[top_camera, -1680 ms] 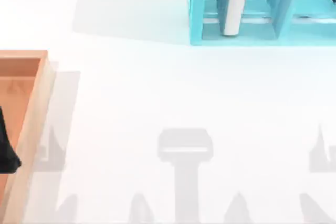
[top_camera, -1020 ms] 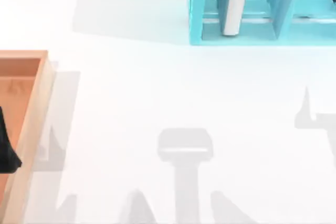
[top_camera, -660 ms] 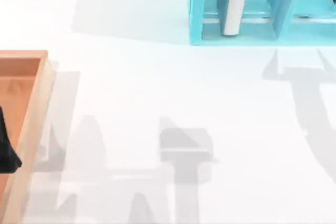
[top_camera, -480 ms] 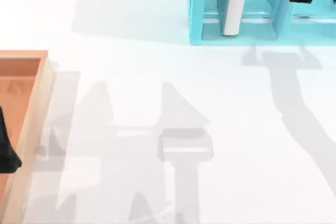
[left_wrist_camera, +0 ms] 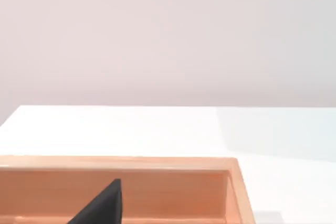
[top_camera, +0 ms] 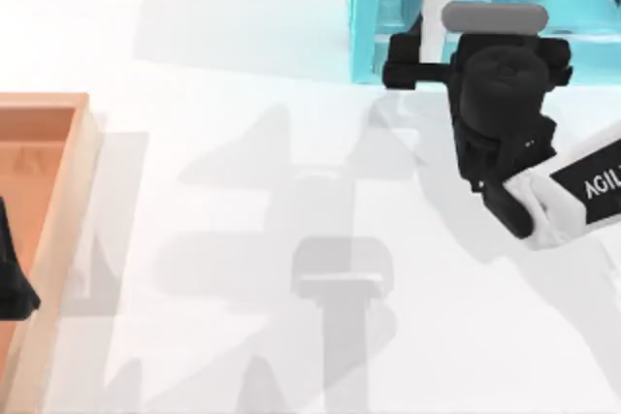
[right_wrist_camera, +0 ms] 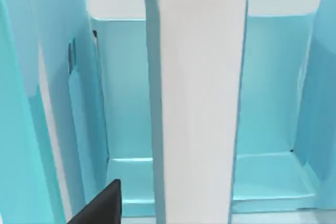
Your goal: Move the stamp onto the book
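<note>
One arm, the right, is reaching its gripper to the mouth of the light-blue shelf unit at the table's far right, where the book is standing upright in a compartment (white page edges outward); finger opening: cannot tell. Left arm is sitting parked over the wooden tray.

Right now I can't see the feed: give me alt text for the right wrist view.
A thick book stands upright in a compartment of the light-blue shelf, its white page edges facing the camera between thin teal covers. Shelf walls rise on both sides, and a dark gripper finger shows at the frame's edge.
</note>
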